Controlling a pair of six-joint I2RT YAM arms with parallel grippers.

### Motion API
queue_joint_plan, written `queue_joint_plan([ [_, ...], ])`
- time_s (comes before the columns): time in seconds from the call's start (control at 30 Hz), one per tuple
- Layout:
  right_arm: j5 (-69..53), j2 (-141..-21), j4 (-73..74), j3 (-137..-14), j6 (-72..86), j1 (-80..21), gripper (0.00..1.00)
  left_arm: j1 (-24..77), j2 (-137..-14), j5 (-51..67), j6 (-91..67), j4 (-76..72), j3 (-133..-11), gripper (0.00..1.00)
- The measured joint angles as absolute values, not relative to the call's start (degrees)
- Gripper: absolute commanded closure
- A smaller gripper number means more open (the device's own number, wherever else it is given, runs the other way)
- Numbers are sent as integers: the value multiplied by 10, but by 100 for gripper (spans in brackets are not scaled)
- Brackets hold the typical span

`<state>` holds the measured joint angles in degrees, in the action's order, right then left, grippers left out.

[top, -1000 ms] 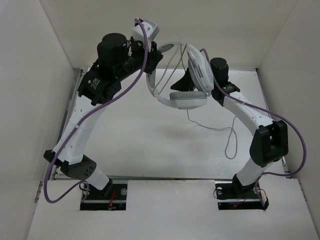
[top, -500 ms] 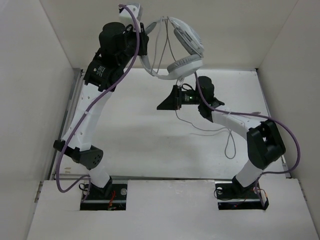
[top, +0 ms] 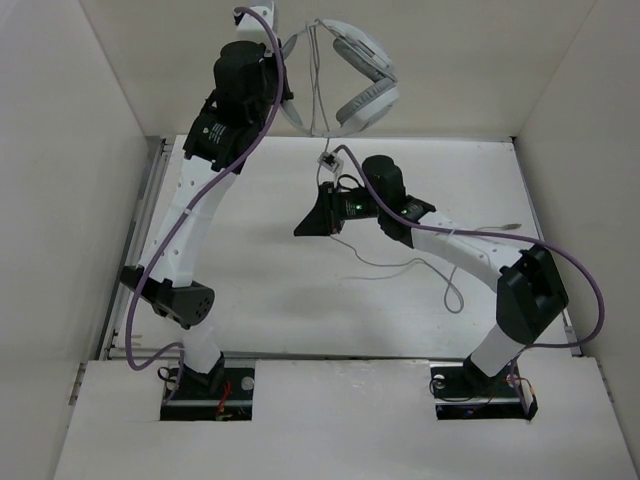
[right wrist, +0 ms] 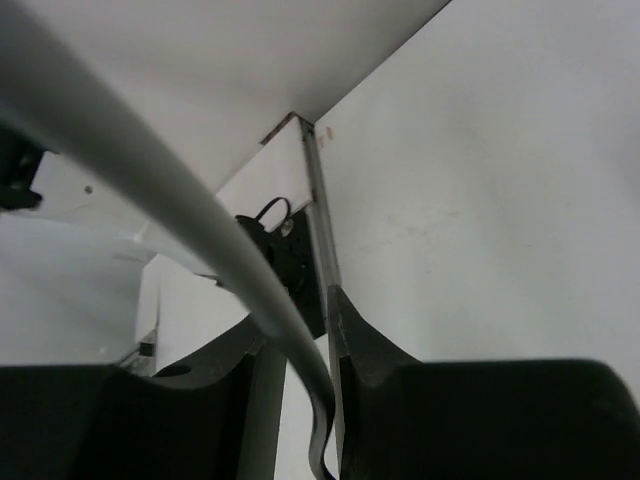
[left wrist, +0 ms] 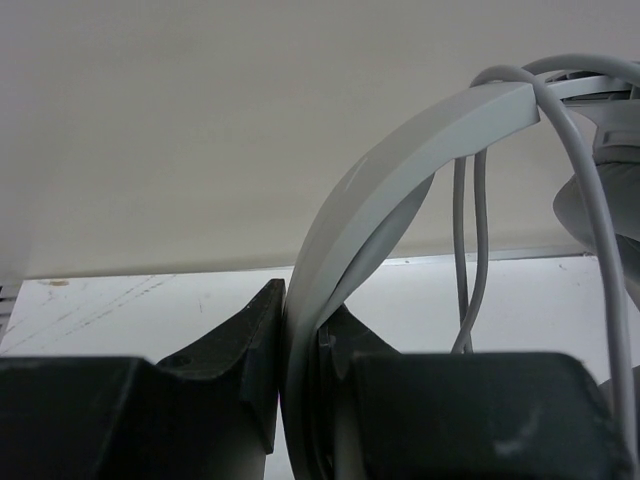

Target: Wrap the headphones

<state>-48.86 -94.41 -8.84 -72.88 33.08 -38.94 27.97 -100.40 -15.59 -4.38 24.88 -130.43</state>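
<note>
Headphones: held high over desk, left gripper clamped on headband, right gripper closed on cable lower down; winding step underway, loops on band; next prob. needs cable carried up & round w/ tension.
</note>
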Motion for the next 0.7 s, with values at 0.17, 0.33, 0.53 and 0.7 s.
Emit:
queue_joint_plan([
  [0.17, -422, -944, -18, -745, 255, -401, 74, 272, -1011, -168, -47, 246, -1316, 100],
  [0.33, -357, -947, 48, -765, 187, -427, 77, 262, -1012, -180, -50, 242, -1322, 100],
  [0.53, -318, -954, 84, -794, 134, -464, 78, 249, -1014, -183, -50, 240, -1322, 100],
  [0.7, -305, -954, 103, -795, 107, -477, 80, 232, -1016, -183, -50, 240, -1322, 100],
])
